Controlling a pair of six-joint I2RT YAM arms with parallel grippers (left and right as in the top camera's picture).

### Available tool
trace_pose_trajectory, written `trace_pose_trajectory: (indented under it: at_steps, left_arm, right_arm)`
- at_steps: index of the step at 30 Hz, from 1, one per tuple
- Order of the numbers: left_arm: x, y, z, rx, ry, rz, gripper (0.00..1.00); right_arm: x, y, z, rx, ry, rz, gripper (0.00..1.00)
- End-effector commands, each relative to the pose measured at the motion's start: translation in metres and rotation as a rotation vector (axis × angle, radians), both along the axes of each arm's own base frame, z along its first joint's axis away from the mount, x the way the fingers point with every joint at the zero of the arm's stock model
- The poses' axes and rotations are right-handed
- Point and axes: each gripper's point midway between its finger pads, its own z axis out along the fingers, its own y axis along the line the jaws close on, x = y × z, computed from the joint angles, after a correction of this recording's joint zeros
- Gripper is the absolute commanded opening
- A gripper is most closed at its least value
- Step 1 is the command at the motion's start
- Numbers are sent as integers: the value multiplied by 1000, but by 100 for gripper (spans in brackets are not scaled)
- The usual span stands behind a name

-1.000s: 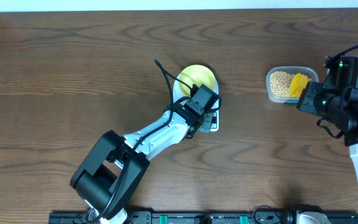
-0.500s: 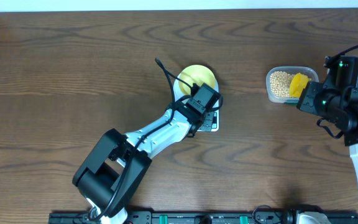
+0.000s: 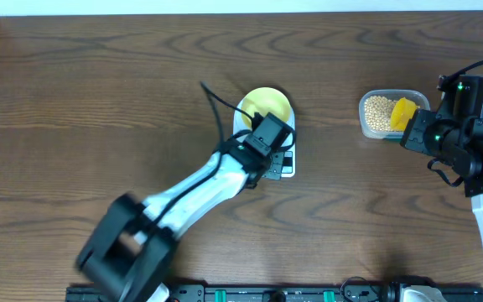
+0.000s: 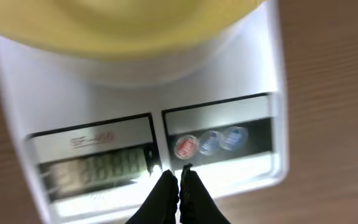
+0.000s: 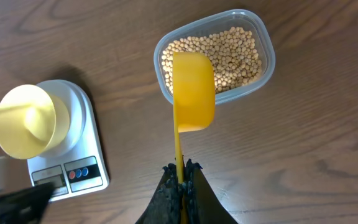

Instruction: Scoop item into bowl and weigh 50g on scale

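The pale-yellow bowl (image 3: 266, 104) sits empty on the white scale (image 3: 285, 165) at the table's middle; both also show in the right wrist view, the bowl (image 5: 25, 121) and the scale (image 5: 82, 149). My left gripper (image 4: 179, 177) is shut and empty, its tips just over the scale's front edge (image 4: 241, 171) by the red button and the LCD. My right gripper (image 5: 181, 169) is shut on the handle of a bright yellow scoop (image 5: 193, 91), held empty over a clear tub (image 5: 261, 38) of beige beans (image 5: 229, 50). The tub (image 3: 380, 113) is at the right.
The left arm (image 3: 191, 195) stretches diagonally from the front left to the scale. A black cable (image 3: 215, 105) loops left of the bowl. A black rail (image 3: 250, 294) runs along the table's front edge.
My left arm has shifted, its base end swinging left and blurred with motion; the gripper stays over the scale's button end. The right arm and scoop have not moved.
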Motion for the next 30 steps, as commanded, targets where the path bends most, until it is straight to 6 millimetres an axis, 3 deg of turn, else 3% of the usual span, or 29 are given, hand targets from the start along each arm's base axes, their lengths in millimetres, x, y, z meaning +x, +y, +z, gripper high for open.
trace_pose_trajectory:
  at_steps: [1,4,5,8,10,15,20,30]
  left_arm:
    - [-1,3,51,-73,-90,13,11]
    - [-9,11,78,-100,-122,15,17]
    - [-12,17,87,-106,-131,21,28]
    - [-17,38,103,-110,-139,58,44]
    - [-20,56,110,-103,-136,94,58]
    - [-33,101,119,-74,-96,190,81]
    - [-38,126,118,-52,-69,256,86]
    - [-15,194,117,143,-154,473,87]
  right_arm:
    - [2,-3,6,-5,-16,-15,1]
    - [2,-3,6,-5,-15,-15,2]
    - [2,-2,6,-3,-15,-12,2]
    - [2,2,6,16,-16,2,2]
    - [2,4,6,24,-15,8,2]
    - [1,4,6,24,-12,8,2]
    - [2,4,6,23,-16,7,1]
    - [25,-14,24,-62,-135,-51,2]
